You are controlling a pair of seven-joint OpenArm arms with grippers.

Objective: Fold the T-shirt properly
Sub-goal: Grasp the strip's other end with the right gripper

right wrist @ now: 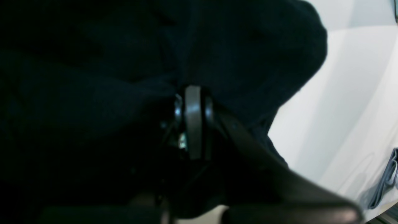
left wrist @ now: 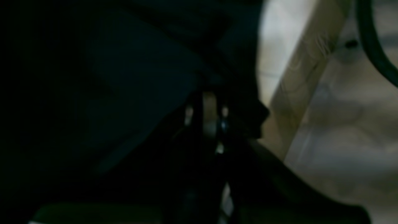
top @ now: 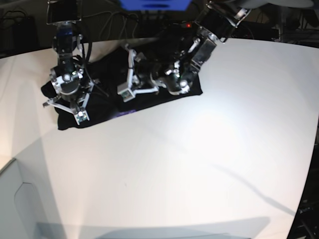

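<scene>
T-shirt (top: 104, 102) spread dark and rumpled at far edge of white counter (top: 199, 164). Right gripper (right wrist: 192, 93) fingers pinched on cloth; left gripper (left wrist: 206, 107) fingers narrow, grip unclear. No neat fold visible; most folding likely left.

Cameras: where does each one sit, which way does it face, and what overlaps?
Left wrist: on the left arm, looking along the left gripper into the T-shirt; table edge beyond.
Right wrist: on the right arm, right gripper against the cloth.
Base: high, facing down at the table and both arms.
Shared: the shirt.
</scene>
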